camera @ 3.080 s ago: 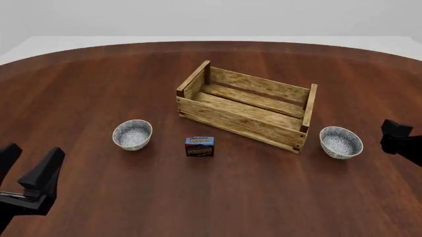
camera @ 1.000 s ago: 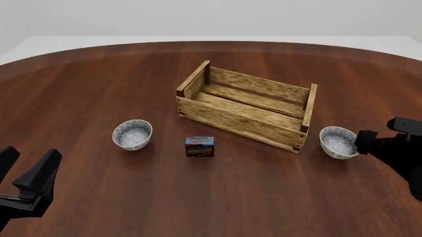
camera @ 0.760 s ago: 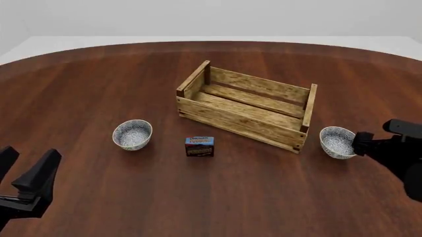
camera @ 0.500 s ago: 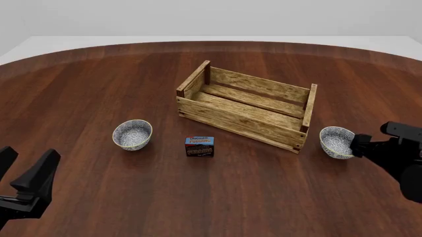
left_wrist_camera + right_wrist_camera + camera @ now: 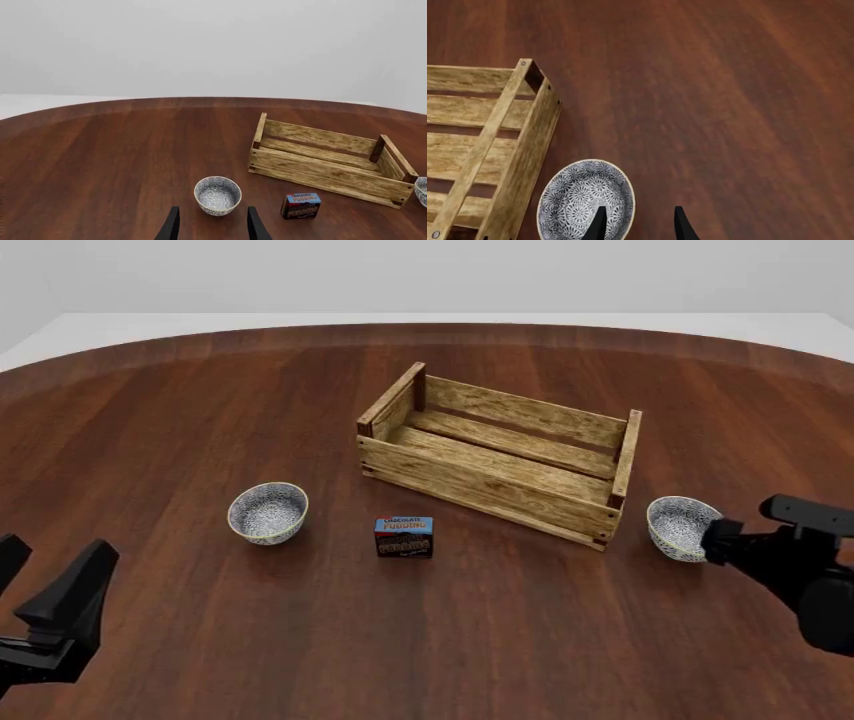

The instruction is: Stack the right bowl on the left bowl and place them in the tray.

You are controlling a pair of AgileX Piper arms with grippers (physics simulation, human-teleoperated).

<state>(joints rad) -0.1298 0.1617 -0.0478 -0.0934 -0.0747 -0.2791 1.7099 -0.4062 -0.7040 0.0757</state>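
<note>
- Right wrist view: right gripper [image 5: 636,225] wide open astride the right bowl [image 5: 586,200] rim, beside the tray [image 5: 527,150].
- Left gripper [image 5: 47,605] wide open, holding nothing, near the left bowl [image 5: 268,512].

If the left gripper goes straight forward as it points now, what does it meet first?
Probably the left bowl: in the wrist view it sits just ahead of the left gripper, in line with the gap between its fingers. Depth is hard to judge.

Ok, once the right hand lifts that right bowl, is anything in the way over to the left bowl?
The pudding box stands on the table between the right bowl and the left bowl, and the tray's near corner lies close.
</note>
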